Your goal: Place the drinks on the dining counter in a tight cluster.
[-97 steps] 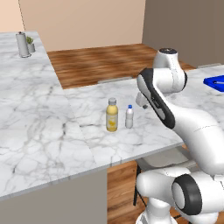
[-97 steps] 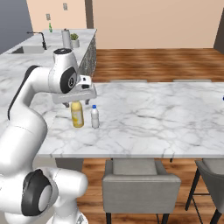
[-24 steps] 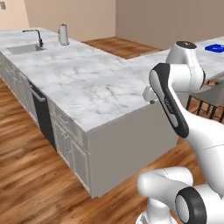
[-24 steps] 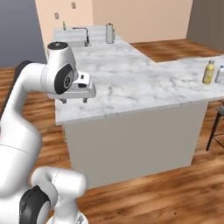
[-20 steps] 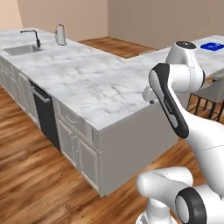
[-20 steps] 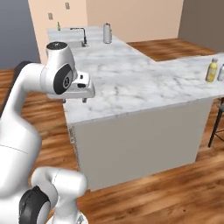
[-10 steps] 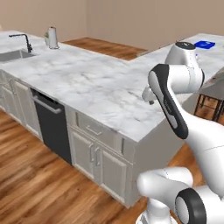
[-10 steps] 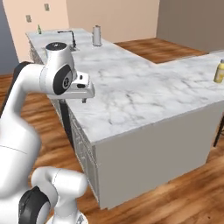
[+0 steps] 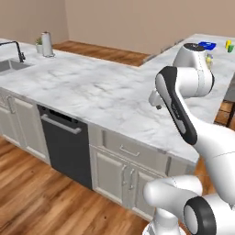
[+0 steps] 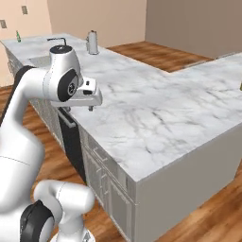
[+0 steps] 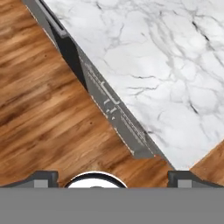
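The robot's hand point(image 11: 112, 177) stood wide and held nothing above the white grey-veined marble bench point(image 10: 156, 113) with drawers; a slim green glass bottle point(image 10: 18, 36) stood at that bench's far corner.

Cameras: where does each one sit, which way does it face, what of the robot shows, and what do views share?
Left base view: behind the arm to its left, facing forward and down over the marble counter with the black dishwasher; white arm rises at right.
Right base view: behind the arm to its right, over the same counter; arm at left, open gripper.
Hand view: on the hand, looking down at counter edge, drawers and wood floor; dark fingers at bottom.
Shared: both base views show the sink faucet and paper towel roll.
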